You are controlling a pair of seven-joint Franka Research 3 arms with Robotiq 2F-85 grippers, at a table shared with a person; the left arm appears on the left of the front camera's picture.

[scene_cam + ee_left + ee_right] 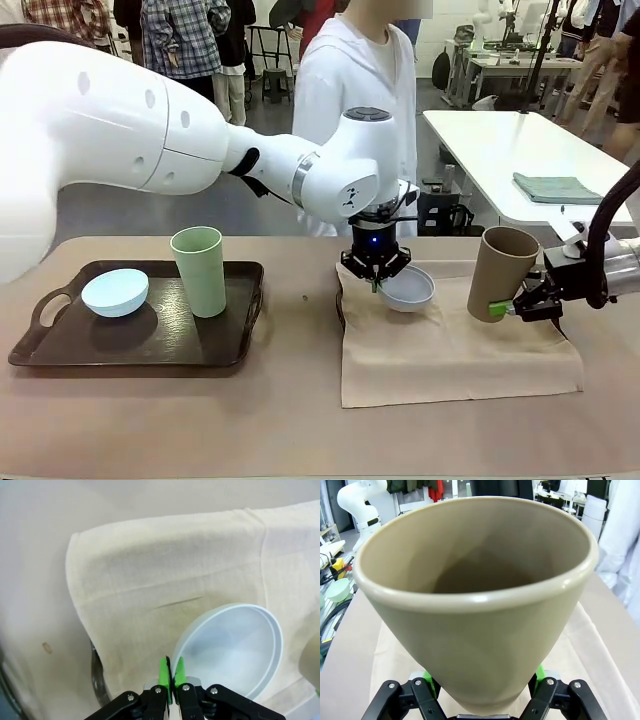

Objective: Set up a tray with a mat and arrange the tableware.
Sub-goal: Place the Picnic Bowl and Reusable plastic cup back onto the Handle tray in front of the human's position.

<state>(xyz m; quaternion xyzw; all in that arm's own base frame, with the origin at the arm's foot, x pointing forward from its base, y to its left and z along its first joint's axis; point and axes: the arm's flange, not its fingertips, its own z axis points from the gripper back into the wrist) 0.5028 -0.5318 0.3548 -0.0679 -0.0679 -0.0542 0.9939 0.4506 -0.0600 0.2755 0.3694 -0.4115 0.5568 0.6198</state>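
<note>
Bowl (410, 288), white, rim pinched in left claw (171, 670); tan tumbler (503, 268) gripped in right claw (482, 677).

Saw a person in white (355, 90) standing at the far edge of the table (290, 420); behind, spotted a folded grey-green cloth (556, 188) on a white table (480, 140).

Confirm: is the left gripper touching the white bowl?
Touching. In the left wrist view the left gripper is shut on the rim of the white bowl, green pads pressed against both sides.
</note>
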